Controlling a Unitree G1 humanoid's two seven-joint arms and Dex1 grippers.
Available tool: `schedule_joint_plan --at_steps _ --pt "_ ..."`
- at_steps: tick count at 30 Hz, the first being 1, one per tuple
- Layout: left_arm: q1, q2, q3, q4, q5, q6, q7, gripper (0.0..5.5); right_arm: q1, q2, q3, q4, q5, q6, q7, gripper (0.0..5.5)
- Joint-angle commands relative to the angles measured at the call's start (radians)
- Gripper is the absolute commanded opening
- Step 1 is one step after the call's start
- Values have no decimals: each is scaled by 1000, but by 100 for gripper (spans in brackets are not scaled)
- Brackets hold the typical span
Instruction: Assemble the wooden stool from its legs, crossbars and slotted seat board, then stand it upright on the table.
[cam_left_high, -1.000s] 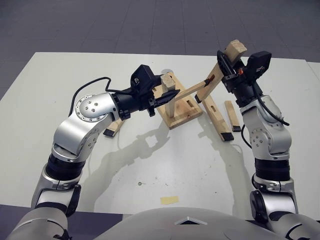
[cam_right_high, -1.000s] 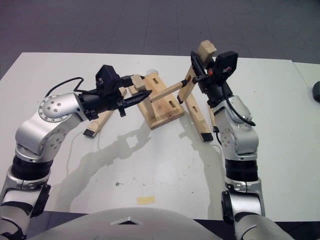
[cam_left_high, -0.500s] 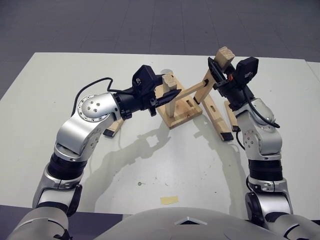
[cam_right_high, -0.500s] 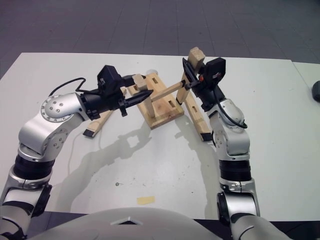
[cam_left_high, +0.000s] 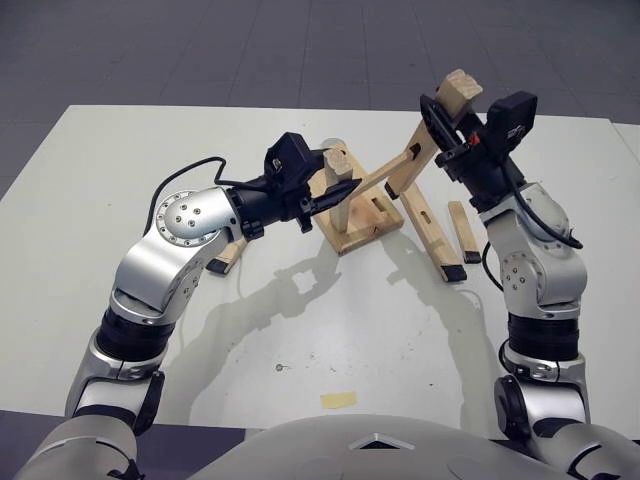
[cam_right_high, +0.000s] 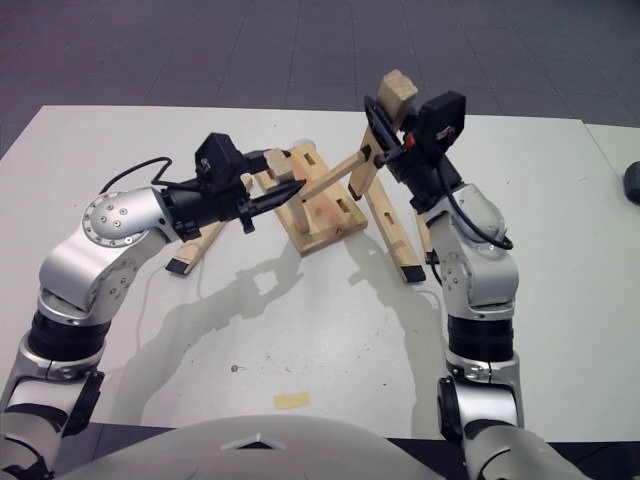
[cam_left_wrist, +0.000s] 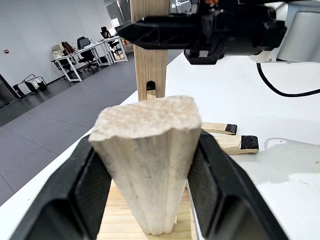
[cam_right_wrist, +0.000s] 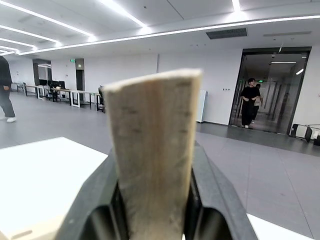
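Observation:
The slotted seat board (cam_left_high: 372, 228) lies flat on the white table (cam_left_high: 120, 170). One wooden leg (cam_left_high: 342, 214) stands upright in it, and my left gripper (cam_left_high: 338, 190) is shut on that leg (cam_left_wrist: 148, 160). Above and to the right, my right gripper (cam_left_high: 448, 130) is shut on a second, tilted leg (cam_left_high: 459, 95), seen close up as the leg (cam_right_wrist: 152, 150). A crossbar (cam_left_high: 380, 178) slants from the tilted leg down toward the upright one. In the left wrist view the tilted leg (cam_left_wrist: 150, 65) sits just behind the upright one.
Another leg (cam_left_high: 437, 236) and a short crossbar (cam_left_high: 464, 232) lie on the table right of the board. A further wooden piece (cam_left_high: 228, 255) rests under my left forearm. A scrap of yellow tape (cam_left_high: 338, 400) lies near the front edge.
My right gripper carried its leg left and down toward the upright leg, then back right and up a little. The left gripper kept still on its leg.

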Motion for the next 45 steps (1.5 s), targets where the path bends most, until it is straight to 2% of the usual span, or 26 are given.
schedule_joint_plan --at_steps 1,5,9,17,23,27,31,37,40,43,45 --pt "58 41 -55 92 78 67 -12 204 -4 16 -11 -32 120 163 -4 101" --pt "61 41 -53 96 81 61 -9 204 15 38 -56 5 206 308 -46 101" --pt "67 41 -58 94 84 60 -7 204 25 52 -64 97 221 343 -32 101" --pt "50 43 -73 109 98 50 -28 204 -36 -94 98 238 24 260 108 101" --pt "58 43 -81 108 107 47 -33 204 -39 -151 142 240 59 446 97 104" --pt "56 44 -86 112 113 44 -35 204 -37 -163 197 247 36 494 81 104" --pt "37 45 -87 124 121 35 -42 204 -99 -144 204 282 35 547 41 104" --pt "15 49 -91 157 141 10 -53 204 -179 -213 175 223 69 617 58 106" --pt "27 44 -94 150 144 10 -46 204 -171 -207 191 222 63 623 61 108" --pt "26 33 -97 147 144 9 -37 204 -86 -169 221 241 56 621 44 109" --pt "16 32 -96 148 138 8 -44 204 -30 -135 201 237 57 615 2 109"
